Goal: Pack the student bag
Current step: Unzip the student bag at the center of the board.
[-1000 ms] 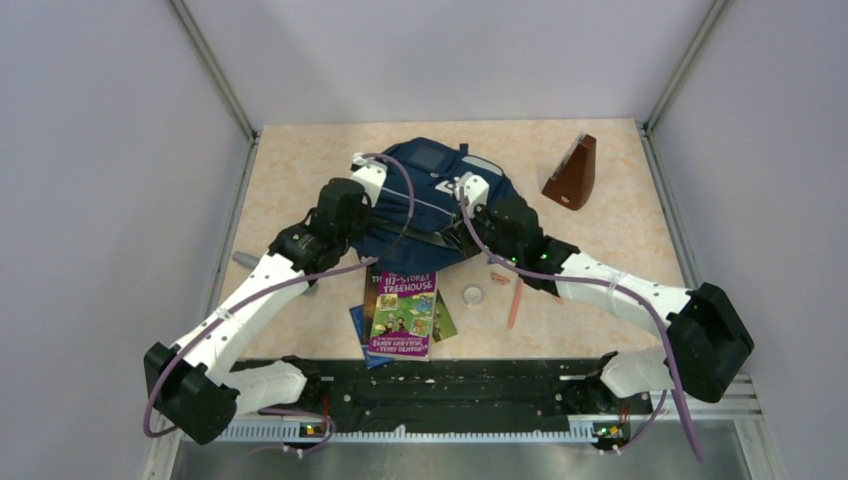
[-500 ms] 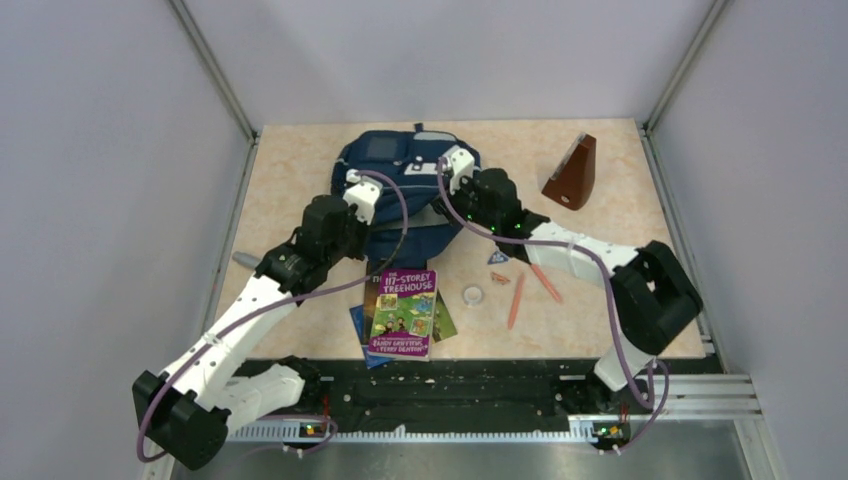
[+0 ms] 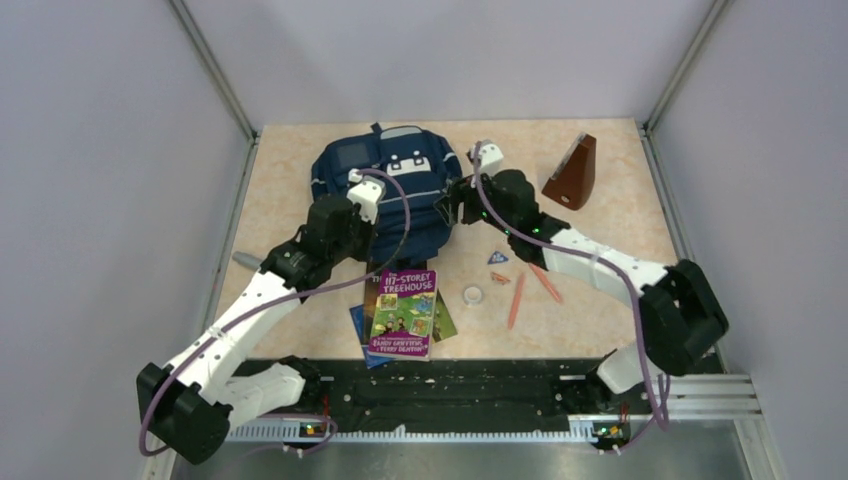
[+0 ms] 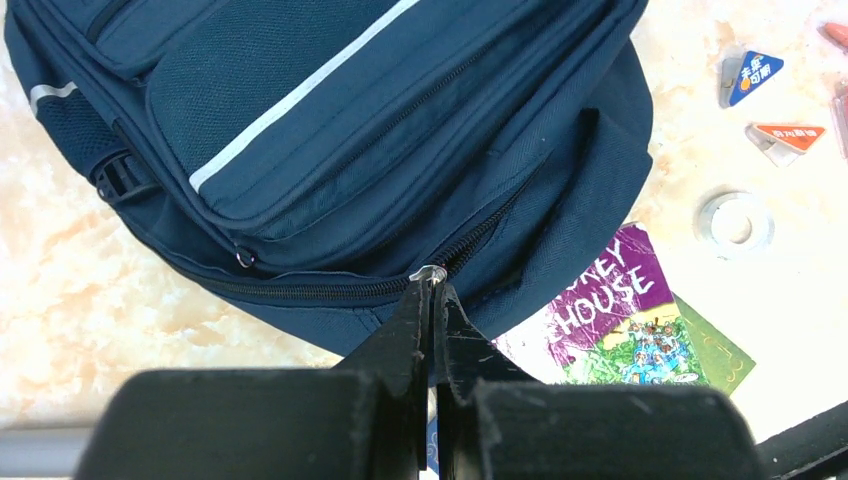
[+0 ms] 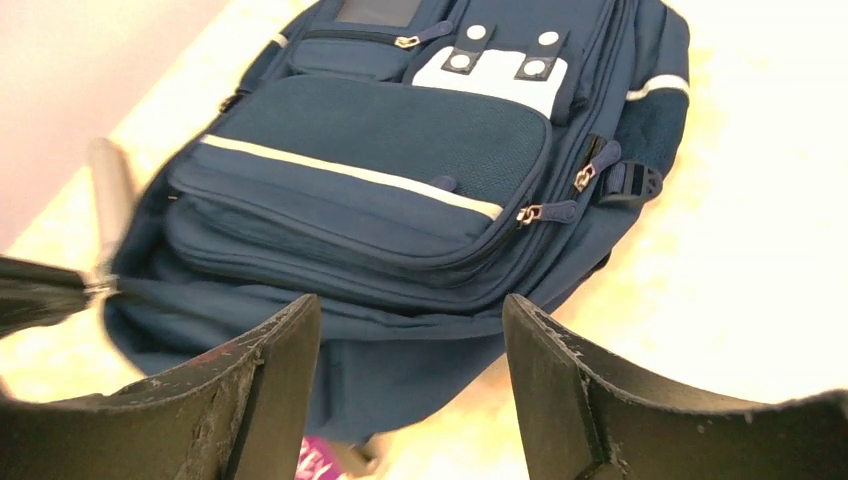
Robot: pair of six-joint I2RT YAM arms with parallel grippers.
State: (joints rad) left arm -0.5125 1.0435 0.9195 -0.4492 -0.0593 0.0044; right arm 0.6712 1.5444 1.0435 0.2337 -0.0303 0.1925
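Overview of the packing station. The tabletop carried everything. Its largest item, the navy backpack, lay flat with its pockets facing up at the far middle of the table, its near edge reaching the top of a purple paperback stacked on other books. A brown wedge-shaped object stood well apart by the far right corner. The right gripper hung just beside the backpack's right flank, jaws spread wide with nothing between them. Two orange pens, a small white ring and two little tags lay loose on the right of the books. Smallest of all, the zip pull of the main compartment sat at the backpack's near edge, pinched between the closed tips of the left gripper. The zip looked partly open, so the step in hand was judged to be opening the compartment, with no item yet packed. The next move would call for drawing the pull along the curved track while the free arm steadied the soft fabric against sliding.
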